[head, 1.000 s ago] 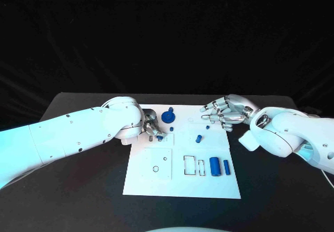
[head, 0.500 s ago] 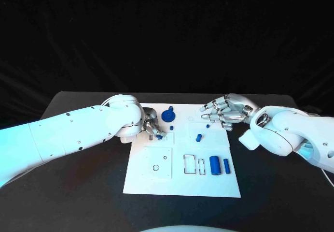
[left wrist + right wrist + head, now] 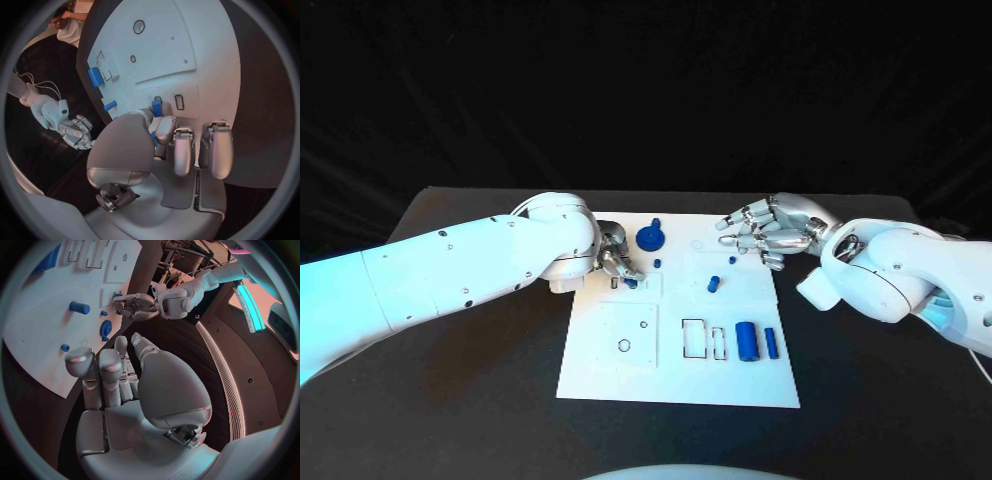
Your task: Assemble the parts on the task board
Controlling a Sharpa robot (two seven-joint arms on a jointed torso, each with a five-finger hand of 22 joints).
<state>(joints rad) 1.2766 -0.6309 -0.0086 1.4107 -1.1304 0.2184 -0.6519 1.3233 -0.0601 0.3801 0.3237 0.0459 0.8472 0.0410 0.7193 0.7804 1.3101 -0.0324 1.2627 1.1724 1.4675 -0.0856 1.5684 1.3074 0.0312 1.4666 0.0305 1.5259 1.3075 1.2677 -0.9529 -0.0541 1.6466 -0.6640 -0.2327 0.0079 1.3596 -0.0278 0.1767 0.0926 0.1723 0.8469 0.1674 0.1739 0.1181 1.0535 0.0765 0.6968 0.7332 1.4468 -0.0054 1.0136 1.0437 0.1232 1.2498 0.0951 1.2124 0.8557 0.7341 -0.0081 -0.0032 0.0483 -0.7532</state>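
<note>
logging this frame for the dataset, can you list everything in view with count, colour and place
table: one, black, under everything.
task board: one, white, mid-table between the arms.
gear-like part: one, blue, far end of the board, beside the left hand.
short cylinder: one, blue, middle of the board.
large cylinder: one, blue, near right part of the board.
slim bar: one, blue, just right of the large cylinder.
small part: one, blue, at the left hand's fingertips, on the board.
left hand: silver, fingers on the small part.
right hand: silver, fingers curled, above the board's far right corner, holding nothing.
</note>
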